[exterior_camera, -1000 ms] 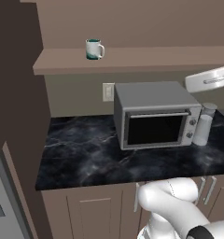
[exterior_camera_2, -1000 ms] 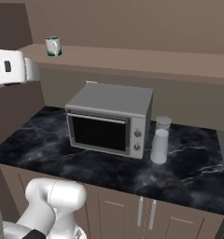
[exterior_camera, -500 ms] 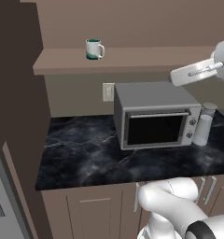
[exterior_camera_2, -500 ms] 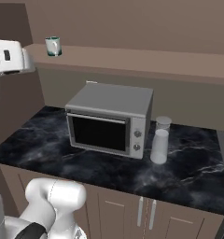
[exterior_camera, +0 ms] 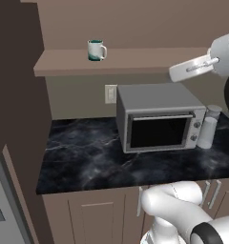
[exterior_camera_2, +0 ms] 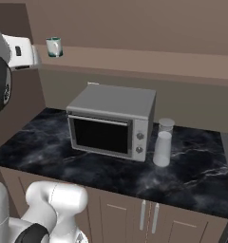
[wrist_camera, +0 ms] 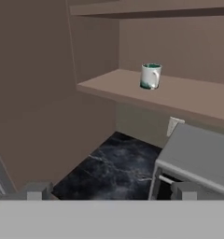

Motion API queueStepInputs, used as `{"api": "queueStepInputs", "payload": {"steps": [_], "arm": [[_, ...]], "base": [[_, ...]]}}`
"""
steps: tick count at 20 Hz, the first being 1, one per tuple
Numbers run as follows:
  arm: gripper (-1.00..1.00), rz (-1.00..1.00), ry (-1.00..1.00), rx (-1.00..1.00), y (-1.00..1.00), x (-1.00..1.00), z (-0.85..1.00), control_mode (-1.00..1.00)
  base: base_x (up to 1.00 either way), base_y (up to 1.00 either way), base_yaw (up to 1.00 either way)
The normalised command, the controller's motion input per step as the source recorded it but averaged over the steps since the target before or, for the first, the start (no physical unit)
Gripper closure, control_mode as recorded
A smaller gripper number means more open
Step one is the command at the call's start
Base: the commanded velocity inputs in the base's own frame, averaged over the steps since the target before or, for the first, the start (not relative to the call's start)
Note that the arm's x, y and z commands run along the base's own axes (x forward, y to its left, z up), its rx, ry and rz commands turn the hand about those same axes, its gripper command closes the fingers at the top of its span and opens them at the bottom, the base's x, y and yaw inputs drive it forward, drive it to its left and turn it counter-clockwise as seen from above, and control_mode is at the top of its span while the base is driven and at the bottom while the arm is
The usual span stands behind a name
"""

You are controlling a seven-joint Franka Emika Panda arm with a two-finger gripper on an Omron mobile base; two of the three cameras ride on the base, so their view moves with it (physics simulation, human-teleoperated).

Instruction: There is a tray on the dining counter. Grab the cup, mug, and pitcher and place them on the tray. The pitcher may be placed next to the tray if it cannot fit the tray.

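- Pincer (wrist_camera: pixel 109 190): jaws spread to full width, nothing between them; in the hand view the two dark tips rise at 6 o'clock, aimed toward the shelf.
- Mug (exterior_camera: pixel 96 49): upright on the brown wall shelf (exterior_camera: pixel 135 61), at 12 o'clock from the pincer in the hand view and well apart from it.
- Toaster oven (exterior_camera: pixel 159 116): below the shelf on the black marble worktop (exterior_camera: pixel 83 157), with one pale upright container (exterior_camera_2: pixel 163 142) just beside its knob end.
- Progress, as judged: mug not yet gripped; no item seen delivered; all three placements remain.
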Motion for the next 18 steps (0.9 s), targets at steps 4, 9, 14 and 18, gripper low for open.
{"api": "queueStepInputs", "payload": {"steps": [4,9,14,18], "arm": [[-1.0,0.08,0.0,0.0,0.0,0.15,0.0,-1.0],[-1.0,0.08,0.0,0.0,0.0,0.16,0.0,-1.0],[-1.0,0.05,-0.02,0.0,0.0,0.16,0.0,-1.0],[-1.0,0.02,-0.04,0.0,0.0,0.15,0.0,-1.0]], "base": [[0.0,0.0,0.0],[0.0,0.0,0.0],[0.0,0.0,0.0],[0.0,0.0,0.0]]}}
